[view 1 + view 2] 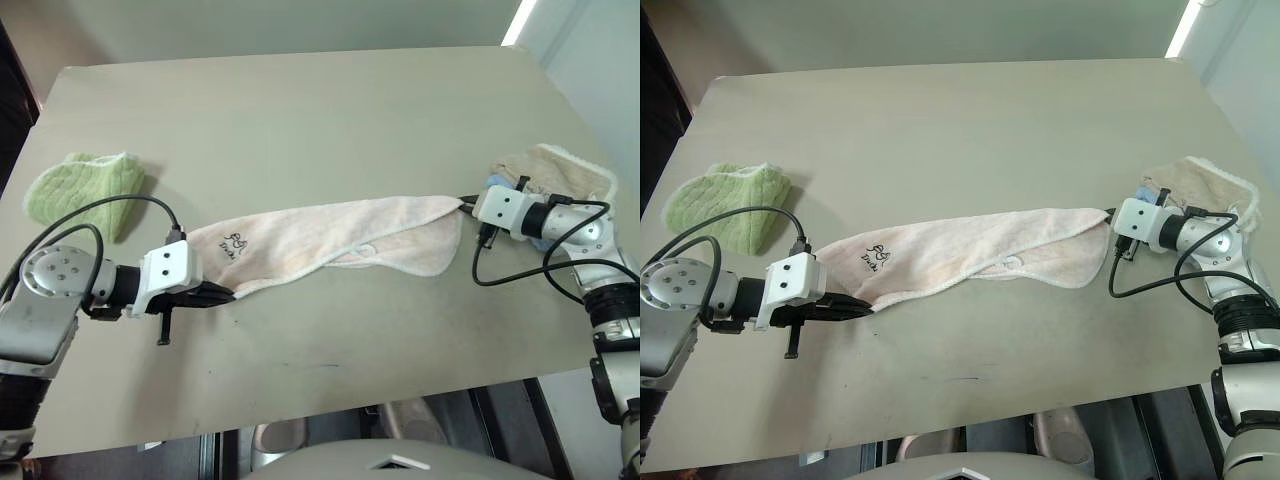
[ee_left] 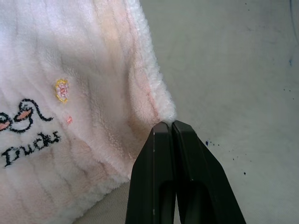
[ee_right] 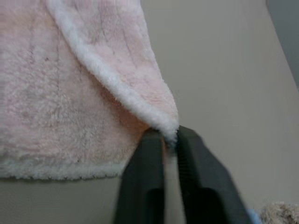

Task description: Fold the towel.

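the pale pink terry towel (image 1: 330, 240) is lying stretched out in a long band across the beige table (image 1: 300, 110), running between the two grippers. the left gripper (image 1: 222, 294) is sitting at the towel's left end with its two black fingers (image 2: 174, 154) pressed together, and a corner of white edging is nipped right at their tips; just beside those tips, on the towel face, the small dark printed logo (image 2: 28, 133) is showing, with a tiny yellow and pink stitched mark (image 2: 61, 90) near it. the right gripper (image 1: 466, 203) is sitting at the opposite end, its fingers (image 3: 147, 182) clamping the white-trimmed corner of the towel, where one pink layer is folding over another directly ahead of the fingertips. midway along the band, on the edge nearer the robot, a small white loop (image 1: 365, 249) is lying flat. just behind the right gripper a beige towel (image 1: 555, 170) is resting in a loose heap with a bit of light blue cloth (image 1: 493, 183) peeking out beside it. well apart from the left gripper, toward the table's far left side, a green waffle-textured towel (image 1: 85, 190) is lying folded.
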Tool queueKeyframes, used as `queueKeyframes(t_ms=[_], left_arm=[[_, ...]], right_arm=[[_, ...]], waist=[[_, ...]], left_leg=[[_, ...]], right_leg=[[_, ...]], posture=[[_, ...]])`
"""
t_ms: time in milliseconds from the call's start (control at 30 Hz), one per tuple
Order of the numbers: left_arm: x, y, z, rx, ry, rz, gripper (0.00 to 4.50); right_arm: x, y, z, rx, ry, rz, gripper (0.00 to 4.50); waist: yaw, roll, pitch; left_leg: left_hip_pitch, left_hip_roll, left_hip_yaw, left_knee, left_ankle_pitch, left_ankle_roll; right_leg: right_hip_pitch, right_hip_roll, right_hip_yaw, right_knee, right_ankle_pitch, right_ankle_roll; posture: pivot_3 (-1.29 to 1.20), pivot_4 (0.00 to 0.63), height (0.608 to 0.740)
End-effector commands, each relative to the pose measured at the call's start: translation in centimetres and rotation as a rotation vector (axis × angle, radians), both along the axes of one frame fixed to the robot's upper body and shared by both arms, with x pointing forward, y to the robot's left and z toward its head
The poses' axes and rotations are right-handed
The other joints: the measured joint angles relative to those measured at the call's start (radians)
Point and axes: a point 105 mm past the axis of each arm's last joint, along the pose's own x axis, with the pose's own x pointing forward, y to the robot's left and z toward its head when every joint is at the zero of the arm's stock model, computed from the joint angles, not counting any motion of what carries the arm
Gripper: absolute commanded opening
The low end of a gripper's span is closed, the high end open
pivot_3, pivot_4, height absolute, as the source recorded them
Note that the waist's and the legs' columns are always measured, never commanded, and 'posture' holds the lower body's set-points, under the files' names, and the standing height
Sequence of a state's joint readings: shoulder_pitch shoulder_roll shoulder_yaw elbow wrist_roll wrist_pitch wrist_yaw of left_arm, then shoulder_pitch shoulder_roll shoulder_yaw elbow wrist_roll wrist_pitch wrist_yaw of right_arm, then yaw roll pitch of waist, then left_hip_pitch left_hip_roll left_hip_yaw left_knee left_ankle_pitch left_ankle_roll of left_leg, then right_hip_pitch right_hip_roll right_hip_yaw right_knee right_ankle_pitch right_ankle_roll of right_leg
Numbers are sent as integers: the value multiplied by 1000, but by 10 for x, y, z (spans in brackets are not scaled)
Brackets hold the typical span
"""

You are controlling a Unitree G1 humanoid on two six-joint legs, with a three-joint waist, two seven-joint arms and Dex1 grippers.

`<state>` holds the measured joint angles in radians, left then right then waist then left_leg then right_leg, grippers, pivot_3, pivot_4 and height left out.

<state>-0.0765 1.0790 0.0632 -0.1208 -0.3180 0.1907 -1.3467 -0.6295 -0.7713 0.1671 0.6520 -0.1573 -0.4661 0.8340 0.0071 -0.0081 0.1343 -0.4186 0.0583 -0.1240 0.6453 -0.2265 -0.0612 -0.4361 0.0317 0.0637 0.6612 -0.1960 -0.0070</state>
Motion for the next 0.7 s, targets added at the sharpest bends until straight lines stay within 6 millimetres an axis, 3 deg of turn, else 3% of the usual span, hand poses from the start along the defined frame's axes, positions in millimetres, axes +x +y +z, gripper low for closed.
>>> queueKeyframes(t_ms=[33, 133, 200, 267, 333, 467, 567, 700], left_arm=[[2, 0, 6, -1, -35, -5, 0], [5, -1, 10, -30, -62, 11, 0], [19, -6, 28, -121, -157, 46, 0], [49, -4, 63, -289, -287, 177, 0], [82, 11, 97, -396, -443, 333, 0], [121, 42, 161, -527, -698, 537, 0], [128, 55, 190, -605, -780, 600, 0], [127, 68, 212, -652, -826, 616, 0]], right_arm=[[-3, -3, 16, 24, -45, 8, 26], [-3, -4, 17, 21, -50, 7, 26], [0, -5, 25, 34, -82, -8, 26], [5, -5, 41, 59, -123, -22, 26], [13, -8, 62, 89, -174, -46, 26], [27, -14, 114, 132, -301, -89, 26], [30, -18, 144, 162, -359, -99, 26], [26, -21, 177, 192, -411, -81, 26]], waist=[[1, 0, 0], [0, 0, 0], [1, 0, 0], [8, 0, 0], [10, 1, 1], [4, 1, 1], [0, 1, 1], [0, 1, 1]], left_leg=[[0, 0, 0, 0, 0, 0], [0, 0, 0, 0, 0, 0], [0, 0, 0, 0, 0, 0], [0, 1, 0, 1, 0, 0], [0, 1, 0, 2, 1, 1], [1, 2, 2, 2, 3, 3], [1, 2, 2, 0, 3, 4], [-1, 4, 3, -7, 3, 4]], right_leg=[[0, 0, 0, 0, 0, 0], [0, 0, 0, 0, 0, 0], [0, 0, 0, 0, 0, 0], [1, 0, 0, 0, -1, -2], [1, 0, -1, 1, -1, -4], [1, 0, 0, 0, 6, 3], [1, 0, 0, -2, 7, 4], [1, 0, -1, -9, 6, 5]], posture=[[0, 150, 740], [0, 150, 740], [0, 150, 740], [0, 150, 740], [0, 150, 740], [0, 150, 740], [0, 150, 740], [0, 150, 740]])
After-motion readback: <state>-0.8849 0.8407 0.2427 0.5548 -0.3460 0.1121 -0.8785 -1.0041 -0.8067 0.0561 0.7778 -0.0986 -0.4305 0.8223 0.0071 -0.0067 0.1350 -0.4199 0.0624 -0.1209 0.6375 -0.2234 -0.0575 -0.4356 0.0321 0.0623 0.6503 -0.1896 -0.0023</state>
